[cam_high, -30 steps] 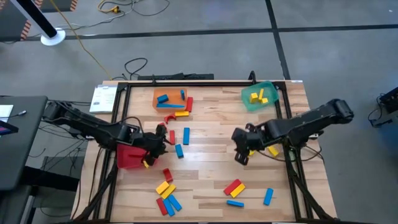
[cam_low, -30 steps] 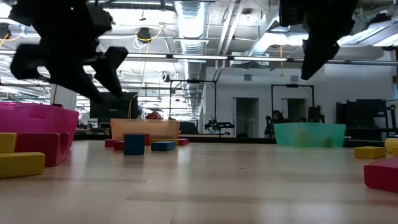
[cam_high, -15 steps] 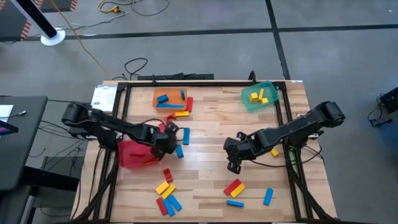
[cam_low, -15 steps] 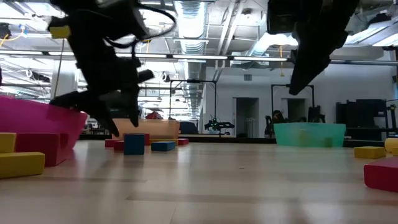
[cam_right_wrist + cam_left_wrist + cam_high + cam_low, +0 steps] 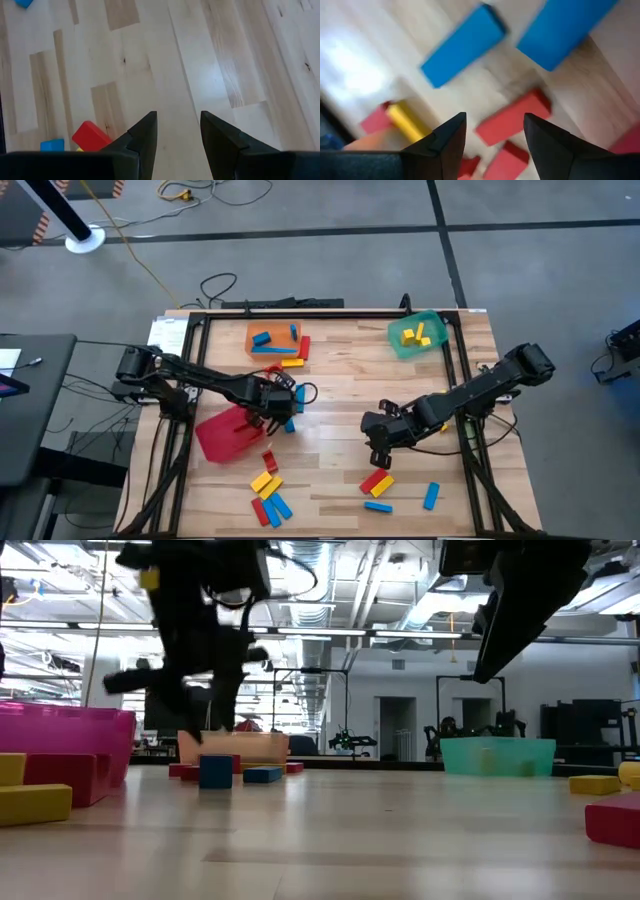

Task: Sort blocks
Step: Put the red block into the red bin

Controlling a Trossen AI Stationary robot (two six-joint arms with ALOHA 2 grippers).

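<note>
Two grippers have shifted within a second: my left gripper [image 5: 283, 402] has swung from over the red bin [image 5: 225, 437] toward the table's middle, fingers apart and empty, above a red block [image 5: 513, 117] and two blue blocks [image 5: 295, 409]. My right gripper [image 5: 378, 448], also parted and empty, has dropped toward the near-edge red block [image 5: 376, 481]. Both look set to pick.

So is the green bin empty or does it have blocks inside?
Not empty: the green bin holds yellow blocks, seen from above.
</note>
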